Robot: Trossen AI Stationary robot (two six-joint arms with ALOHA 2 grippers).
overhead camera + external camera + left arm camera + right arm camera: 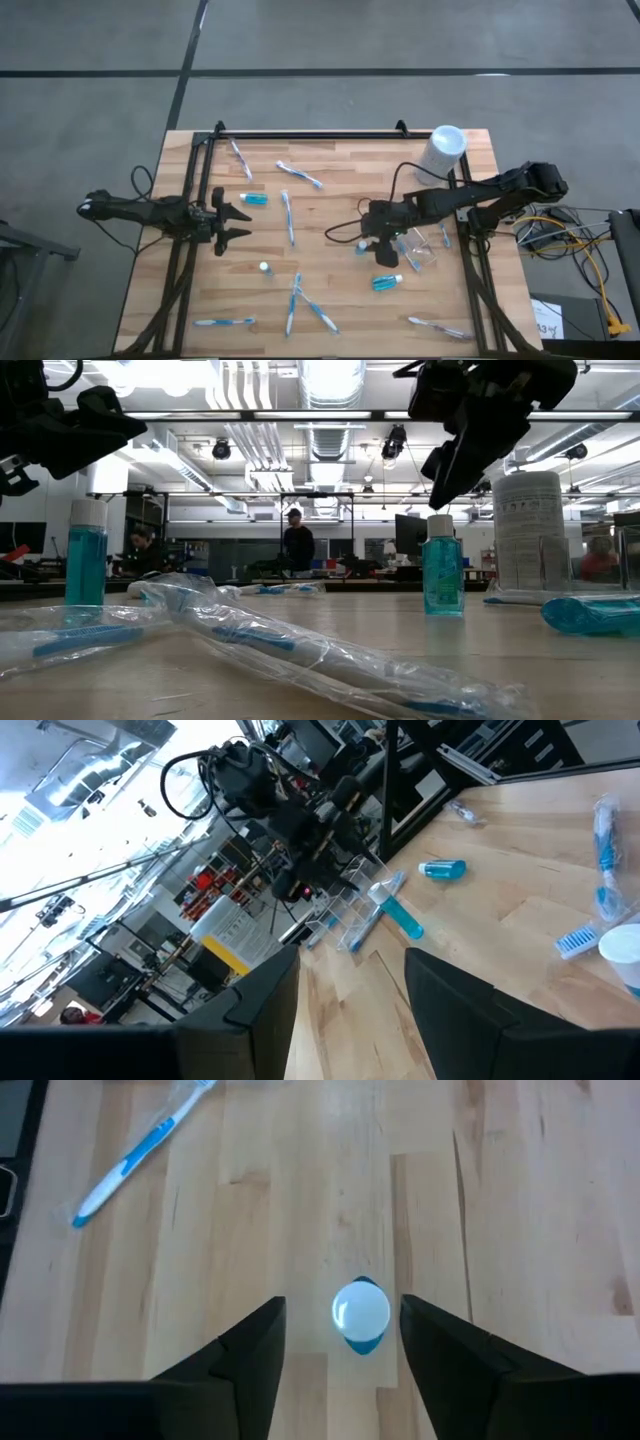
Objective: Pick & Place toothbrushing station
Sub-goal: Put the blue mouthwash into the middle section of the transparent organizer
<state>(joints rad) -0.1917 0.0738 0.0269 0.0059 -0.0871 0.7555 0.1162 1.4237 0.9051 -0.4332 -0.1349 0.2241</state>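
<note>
My right gripper (378, 246) is open and points down over a small blue tube with a white cap (360, 1312) that stands upright on the wooden table. Its fingers stand on either side of the cap and, in the low view (443, 478), just above the tube (443, 572), without touching it. The clear plastic box stands beside it. My left gripper (243, 224) is open and empty at the table's left, above the wood. Blue-and-white toothbrushes (288, 215) and other blue tubes (387, 283) lie scattered on the table.
A tall white cylinder (445, 150) stands at the far right corner. A second upright tube (265, 267) and a lying one (253, 199) are near my left gripper. Wrapped toothbrushes (300, 645) lie near the front edge. People show in the room behind.
</note>
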